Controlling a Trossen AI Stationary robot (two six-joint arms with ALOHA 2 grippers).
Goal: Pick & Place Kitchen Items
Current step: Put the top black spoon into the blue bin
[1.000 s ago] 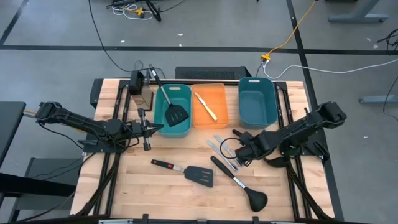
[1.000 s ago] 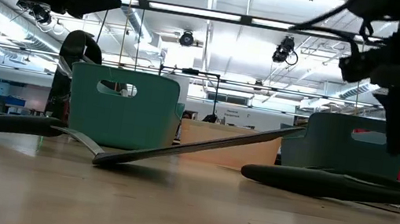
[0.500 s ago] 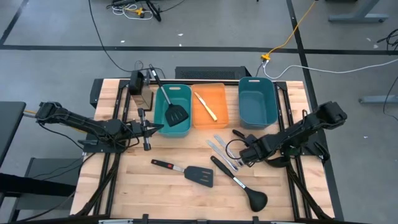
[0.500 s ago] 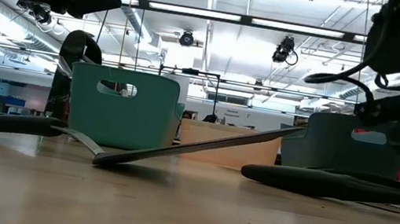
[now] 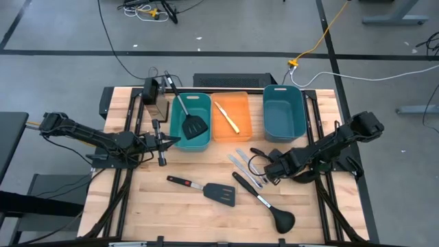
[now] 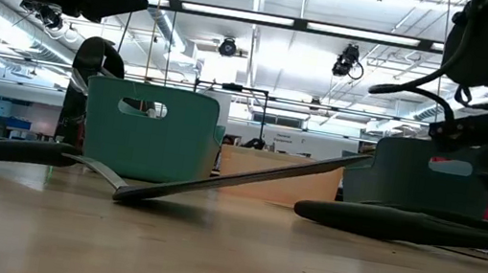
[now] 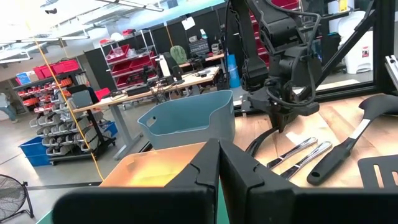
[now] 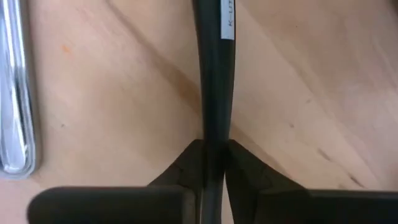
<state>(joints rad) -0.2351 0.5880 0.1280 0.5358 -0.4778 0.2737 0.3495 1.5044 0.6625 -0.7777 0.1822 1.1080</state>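
My right gripper point(image 5: 266, 167) is down at the table, right of centre, and shut on a black ladle's handle point(image 5: 256, 151). My arm hides the ladle's bowl. Two silver knives point(image 5: 243, 165) lie just left of the gripper. A second black ladle point(image 5: 266, 204) and a black spatula point(image 5: 208, 190) lie flat nearer the front. Another spatula point(image 5: 191, 121) leans in the teal bin point(image 5: 204, 103). A yellowish stick point(image 5: 226, 116) lies in the orange bin point(image 5: 244, 103). My left gripper point(image 5: 162, 143) is shut and empty, beside the teal bin. My right gripper pinches the ladle's black handle point(image 8: 214, 124) between its two fingers point(image 8: 186, 163). The fingers come from above and lie across the handle. The handle's free end sticks out beyond the fingers toward the far side, close over the wooden table.
An empty blue bin point(image 5: 283, 113) stands at the far right, just beyond my right gripper. A small black box point(image 5: 154, 103) stands left of the teal bin. Bare wood shows at the near left of the table point(image 5: 151, 206).
My right gripper has come down toward the table over the ladle's handle and now sits low on it. My left arm has kept still.
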